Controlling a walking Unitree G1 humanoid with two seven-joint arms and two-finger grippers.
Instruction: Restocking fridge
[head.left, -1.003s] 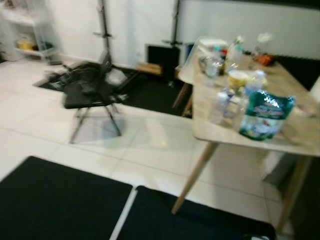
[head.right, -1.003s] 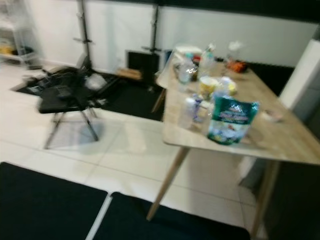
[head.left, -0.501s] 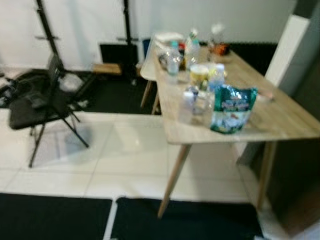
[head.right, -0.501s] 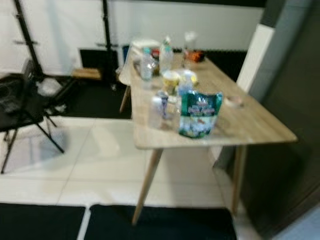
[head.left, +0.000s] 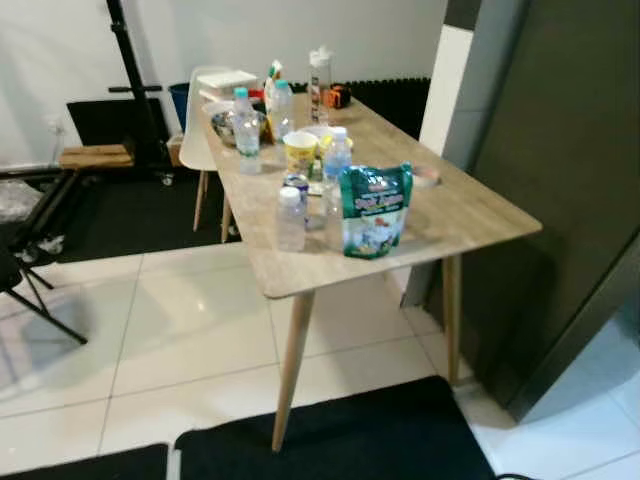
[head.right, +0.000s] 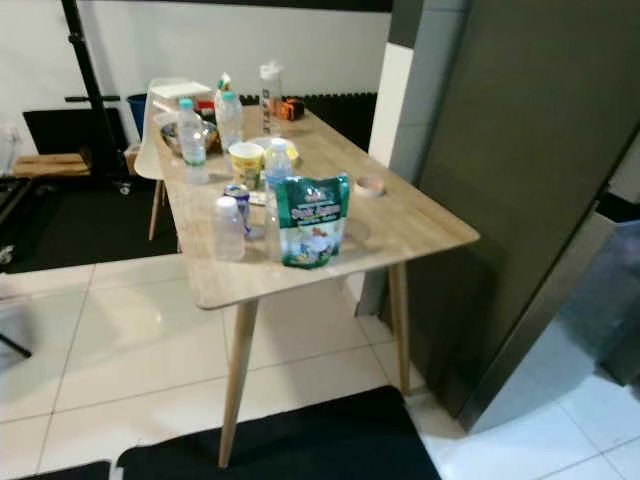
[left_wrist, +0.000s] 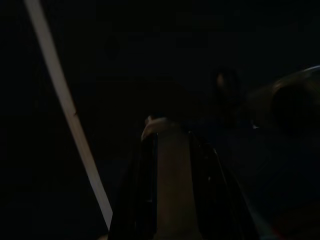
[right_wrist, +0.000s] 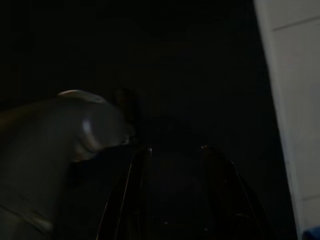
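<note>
A light wooden table (head.left: 470, 215) stands in front of me with groceries on it. A green snack bag (head.left: 374, 210) stands upright near the front edge. Beside it are a small water bottle (head.left: 290, 218), a drink can (head.left: 297, 187), a taller water bottle (head.left: 337, 165) and a yellow cup (head.left: 300, 153). Further back are more bottles (head.left: 245, 117), a bowl (head.left: 228, 125) and a tall clear bottle (head.left: 319, 72). A tall dark fridge front (head.left: 560, 180) rises just right of the table. My left gripper (left_wrist: 172, 145) and right gripper (right_wrist: 172, 150) hang in deep shade.
A tape roll (head.left: 426, 177) lies on the table's right side. A black floor mat (head.left: 330, 440) lies under the near table leg. A white chair (head.left: 200, 130) sits at the far end, a black stand (head.left: 130, 70) beside it, and folding chair legs (head.left: 30, 290) at far left.
The camera has swung to the right: the table moved from the right side to the middle, the dark fridge front came into view, and the black folding chair slid off to the left.
</note>
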